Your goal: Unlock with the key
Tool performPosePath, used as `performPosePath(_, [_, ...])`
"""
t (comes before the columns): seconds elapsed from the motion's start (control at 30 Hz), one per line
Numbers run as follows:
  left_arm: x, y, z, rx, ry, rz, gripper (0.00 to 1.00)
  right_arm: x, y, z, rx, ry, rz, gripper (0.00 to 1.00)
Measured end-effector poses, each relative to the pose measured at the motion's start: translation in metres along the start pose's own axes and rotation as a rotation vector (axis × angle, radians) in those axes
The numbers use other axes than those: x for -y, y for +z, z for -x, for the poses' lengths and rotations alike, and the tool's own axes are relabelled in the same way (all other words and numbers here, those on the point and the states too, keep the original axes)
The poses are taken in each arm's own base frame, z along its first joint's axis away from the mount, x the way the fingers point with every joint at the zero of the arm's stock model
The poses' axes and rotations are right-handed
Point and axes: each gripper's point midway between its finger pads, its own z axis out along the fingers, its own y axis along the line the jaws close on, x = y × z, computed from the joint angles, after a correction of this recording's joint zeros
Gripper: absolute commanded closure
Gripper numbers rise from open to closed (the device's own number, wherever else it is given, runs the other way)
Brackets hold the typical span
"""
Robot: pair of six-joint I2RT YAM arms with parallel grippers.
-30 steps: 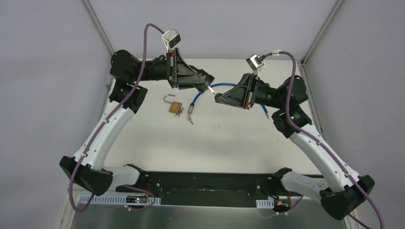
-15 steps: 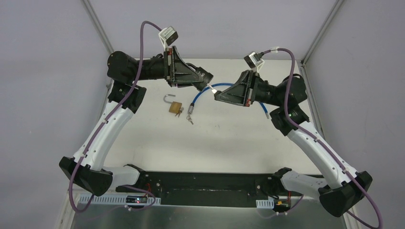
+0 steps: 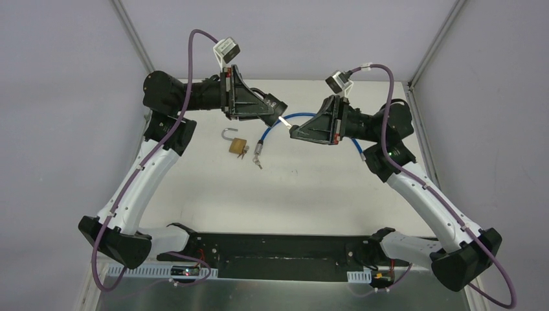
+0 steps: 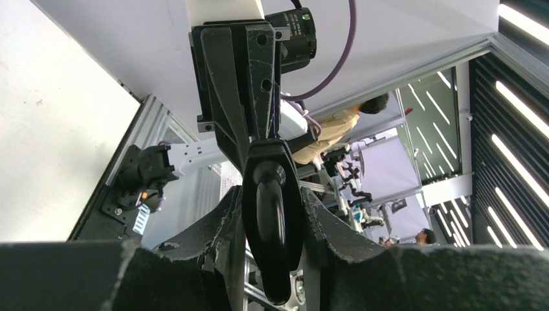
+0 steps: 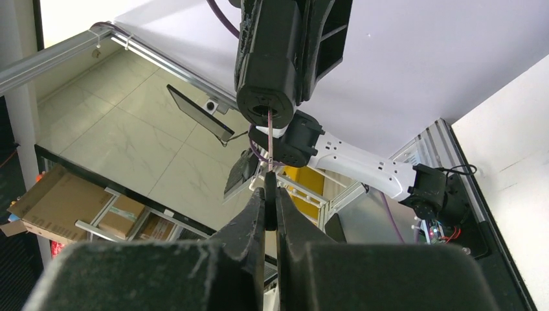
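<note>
Insertion: key [image 5: 269, 146] at keyhole [image 5: 268, 111], over the worktop's [image 3: 311, 188] far edge.
Gap closed: your right fingers [image 5: 251, 227] pinch the key, left fingers [image 4: 223, 223] clamp the lock barrel [image 4: 272, 214]; turn next.

Black lock barrel [image 5: 268, 65] raised off table, thin key [image 5: 269, 139] tip at keyhole
</note>
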Motion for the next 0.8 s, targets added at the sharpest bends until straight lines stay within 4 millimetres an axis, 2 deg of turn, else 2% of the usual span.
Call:
performPosePath(0.27, [-0.0030,-0.0018,-0.0012,0.000,0.012,0.015,1.00,0.0007,0.0008,-0.0019,-0.013,0.009,0.003,1.00])
performPosePath(0.8, [-0.0090,-0.0020,-0.0007,0.014,-0.009,0.041,1.00,0.0084,-0.0002,-0.0032,-0.003,-0.097,-0.020,1.00])
